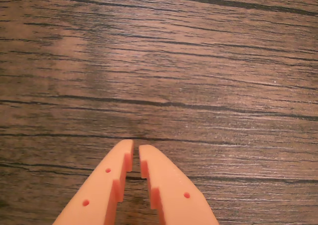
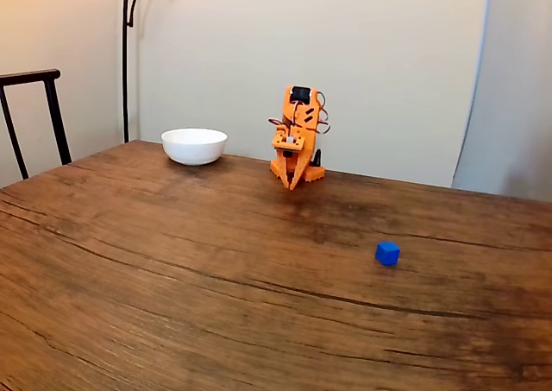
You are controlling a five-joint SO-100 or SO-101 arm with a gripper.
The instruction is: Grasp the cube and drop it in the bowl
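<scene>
Small blue cube (image 2: 387, 253) sits alone on the wood-grain table (image 2: 172, 270), right of centre in the fixed view, well apart from everything. White bowl (image 2: 194, 146) rests near the far edge, left of the folded orange arm (image 2: 297, 136). End effector (image 1: 135, 153) points down over bare wood, its jaws nearly closed with a thin gap, holding nothing. A dark chair (image 2: 34, 115) stands at far left.

cube (image 2: 387, 253) well apart from bowl (image 2: 194, 145)

Fixed view: bowl (image 2: 194, 146) far left of cube (image 2: 387, 253).
</scene>
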